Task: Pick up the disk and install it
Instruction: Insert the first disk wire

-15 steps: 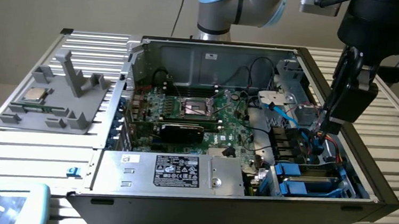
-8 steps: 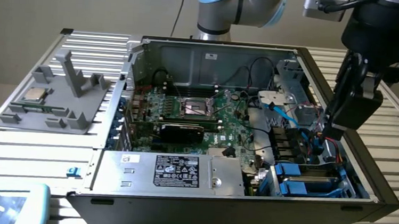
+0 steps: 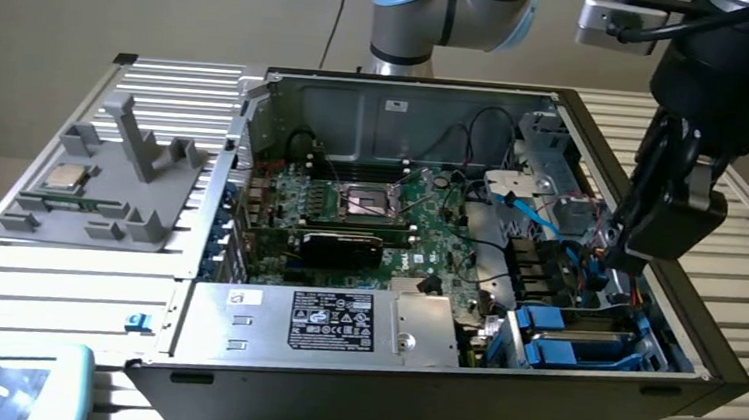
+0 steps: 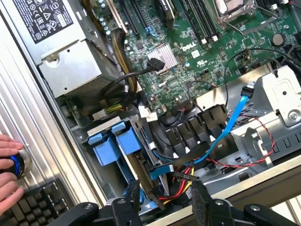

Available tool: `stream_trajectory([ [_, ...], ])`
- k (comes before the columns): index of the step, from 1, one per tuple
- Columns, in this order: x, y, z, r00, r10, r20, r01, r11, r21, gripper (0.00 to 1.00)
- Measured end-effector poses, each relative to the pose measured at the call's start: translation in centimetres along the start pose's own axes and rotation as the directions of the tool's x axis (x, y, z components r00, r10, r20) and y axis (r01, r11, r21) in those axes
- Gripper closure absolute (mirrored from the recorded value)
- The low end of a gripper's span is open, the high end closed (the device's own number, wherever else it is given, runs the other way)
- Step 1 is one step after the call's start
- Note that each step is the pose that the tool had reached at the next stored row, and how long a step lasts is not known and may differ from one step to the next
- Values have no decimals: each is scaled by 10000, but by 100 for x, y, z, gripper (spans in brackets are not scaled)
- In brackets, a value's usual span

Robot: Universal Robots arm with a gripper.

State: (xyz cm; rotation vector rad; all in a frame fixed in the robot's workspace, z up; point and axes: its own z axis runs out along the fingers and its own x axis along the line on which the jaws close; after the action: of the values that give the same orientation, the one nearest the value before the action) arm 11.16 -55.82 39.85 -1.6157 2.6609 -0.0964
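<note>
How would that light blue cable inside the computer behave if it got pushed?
Probably floppy: the light blue cable hangs in a loose curve. Likely light, since it is thin and flat. It might snag the twisted red-black wires nearby.

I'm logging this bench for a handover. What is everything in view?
table: one, white slats, under everything
computer case: one, black, open, on the table
motherboard: one, green, inside the case
power supply: one, silver, stickered, inside the case
disk: one, silver-grey in blue carrier, beside the power supply
data cable: one, blue, inside the case
fixture: one, grey, table at the exterior view's left
processor chip: one, silver, on the fixture
keyboard: one, black, outside the case
knob: one, blue-ringed, by the keyboard
person's hand: one, on the knob
arm: one, silver and light blue, behind the case
pincer: one, black, open, above the case near the disk
</note>
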Motion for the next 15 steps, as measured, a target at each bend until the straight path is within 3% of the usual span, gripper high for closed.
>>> stream_trajectory([
  [1,12,0,0,10000,-7,59,7,10000,-30,44],
  [3,34,11,0,9999,-62,118,63,10000,-59,44],
  [15,132,-23,4,9976,-661,181,662,9978,-62,44],
])
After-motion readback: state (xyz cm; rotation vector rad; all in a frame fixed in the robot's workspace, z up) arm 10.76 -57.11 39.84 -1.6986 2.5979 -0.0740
